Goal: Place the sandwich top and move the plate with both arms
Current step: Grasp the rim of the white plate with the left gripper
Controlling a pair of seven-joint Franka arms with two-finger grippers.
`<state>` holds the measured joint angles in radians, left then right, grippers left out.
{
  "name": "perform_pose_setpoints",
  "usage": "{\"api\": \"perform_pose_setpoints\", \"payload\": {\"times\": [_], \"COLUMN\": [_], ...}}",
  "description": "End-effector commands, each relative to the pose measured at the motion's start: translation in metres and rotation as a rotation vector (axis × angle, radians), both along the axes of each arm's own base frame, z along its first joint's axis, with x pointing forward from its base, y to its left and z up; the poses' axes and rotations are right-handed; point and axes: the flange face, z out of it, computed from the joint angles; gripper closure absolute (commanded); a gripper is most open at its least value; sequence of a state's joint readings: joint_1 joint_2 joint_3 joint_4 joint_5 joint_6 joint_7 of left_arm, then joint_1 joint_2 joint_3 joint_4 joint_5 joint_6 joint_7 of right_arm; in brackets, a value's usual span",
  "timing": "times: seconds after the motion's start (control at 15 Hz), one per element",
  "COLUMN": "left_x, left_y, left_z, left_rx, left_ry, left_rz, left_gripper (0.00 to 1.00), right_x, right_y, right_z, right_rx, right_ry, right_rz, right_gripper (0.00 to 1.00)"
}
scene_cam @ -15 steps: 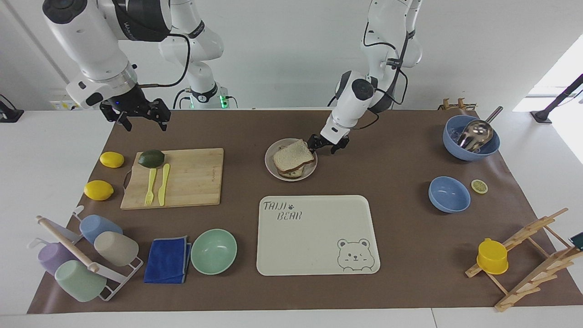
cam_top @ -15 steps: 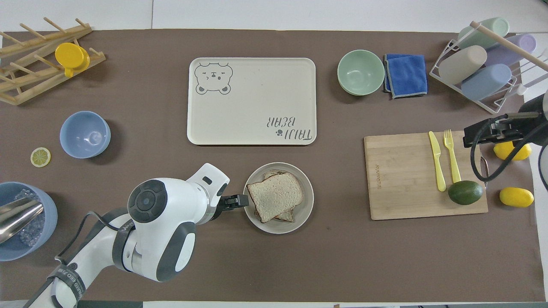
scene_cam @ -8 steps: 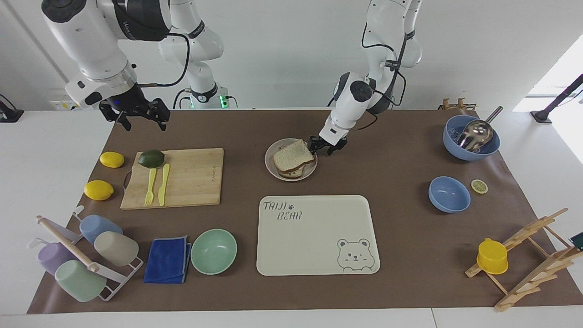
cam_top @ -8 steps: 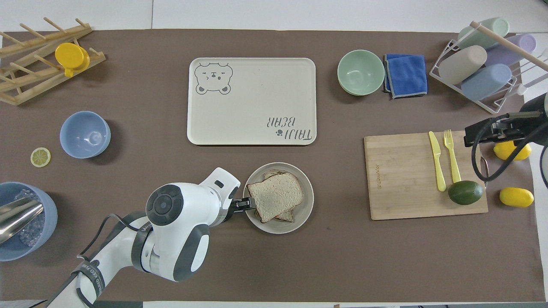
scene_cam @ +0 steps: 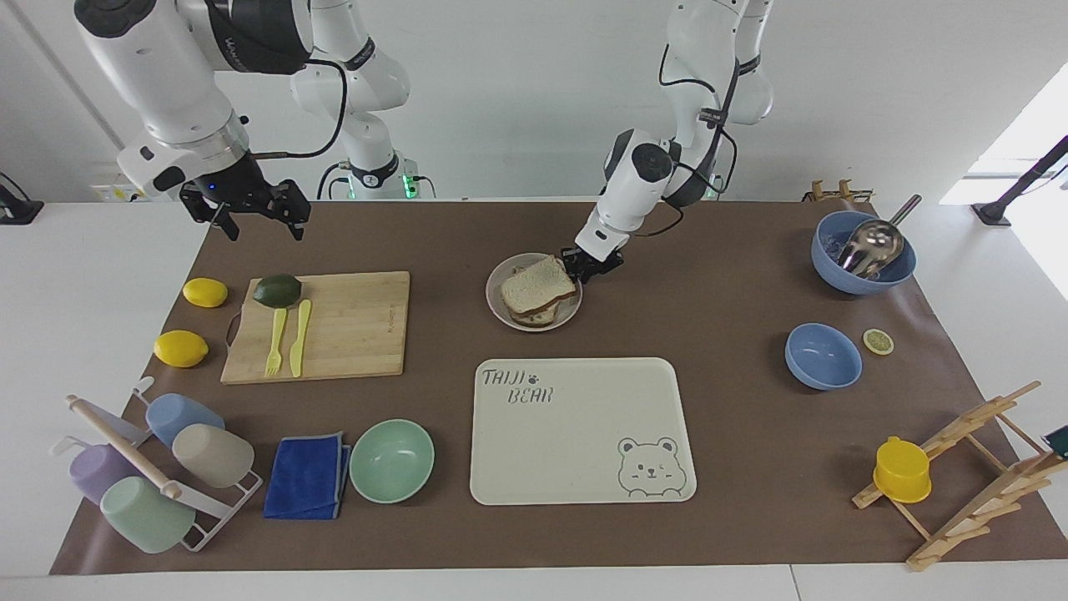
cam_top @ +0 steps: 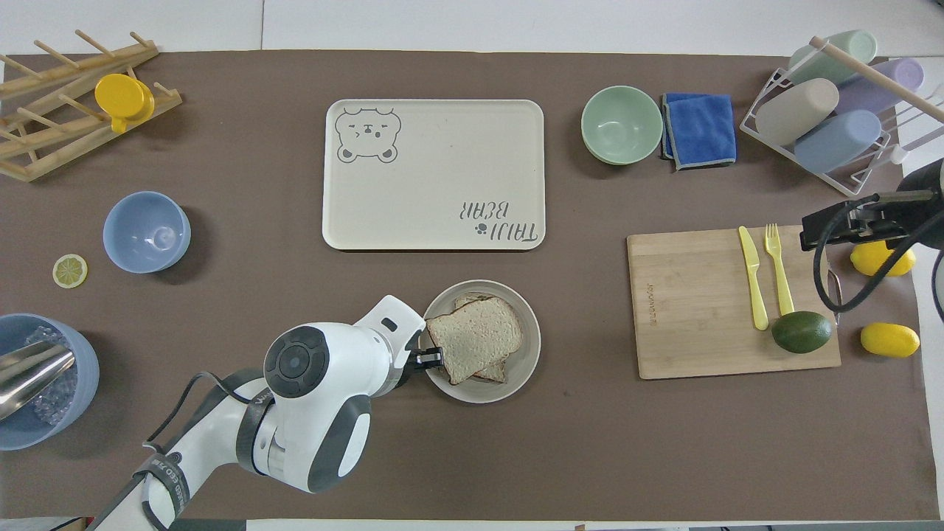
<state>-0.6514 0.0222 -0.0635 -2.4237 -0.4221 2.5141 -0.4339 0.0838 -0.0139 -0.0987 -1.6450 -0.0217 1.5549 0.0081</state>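
Observation:
The sandwich top [scene_cam: 536, 285] [cam_top: 474, 341], a pale bread slice with a brown crust, lies slightly askew on the lower layers on the plate [scene_cam: 534, 328] [cam_top: 528, 355]. The round beige plate sits mid-table, nearer to the robots than the tray. My left gripper [scene_cam: 586, 267] [cam_top: 431, 358] is down at the plate's rim on the left arm's side, and its fingers are still closing on that rim. My right gripper [scene_cam: 265, 227] [cam_top: 848, 225] hangs open and holds nothing, in the air over the cutting board's corner by the lemons.
A cream bear tray [scene_cam: 576, 434] lies farther from the robots than the plate. A cutting board [scene_cam: 350, 325] carries an avocado, a yellow fork and a knife, with two lemons beside it. Bowls, a blue cloth, a cup rack and a wooden rack line the table's ends.
My left gripper slid in to the plate's rim and its fingers went from wide open to partly open. The plate and bread stayed put. The right arm barely moved.

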Motion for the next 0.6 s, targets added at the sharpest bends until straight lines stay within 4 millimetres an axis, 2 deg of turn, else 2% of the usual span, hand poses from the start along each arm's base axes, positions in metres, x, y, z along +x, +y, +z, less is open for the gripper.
{"api": "perform_pose_setpoints", "payload": {"times": [0.0, 0.07, 0.4, 0.53], "left_x": [-0.001, -0.001, 0.001, 0.014], "left_y": [-0.002, -0.002, 0.0, -0.001], "left_z": [0.001, 0.0, 0.002, 0.017], "left_rx": [-0.014, -0.013, -0.014, -0.022], "left_ry": [-0.005, -0.004, 0.001, 0.033], "left_rz": [-0.019, -0.026, -0.022, -0.02], "left_gripper": [0.96, 1.0, 1.0, 1.0], "right_x": [0.0, 0.0, 0.0, -0.001], "right_y": [-0.013, -0.013, -0.019, -0.019], "right_z": [0.002, 0.002, 0.004, 0.004], "right_rx": [0.024, 0.024, 0.026, 0.026], "right_ry": [-0.014, -0.012, -0.014, -0.012], "right_rz": [0.003, 0.003, -0.009, -0.014], "right_gripper": [0.0, 0.0, 0.0, 0.0]}}
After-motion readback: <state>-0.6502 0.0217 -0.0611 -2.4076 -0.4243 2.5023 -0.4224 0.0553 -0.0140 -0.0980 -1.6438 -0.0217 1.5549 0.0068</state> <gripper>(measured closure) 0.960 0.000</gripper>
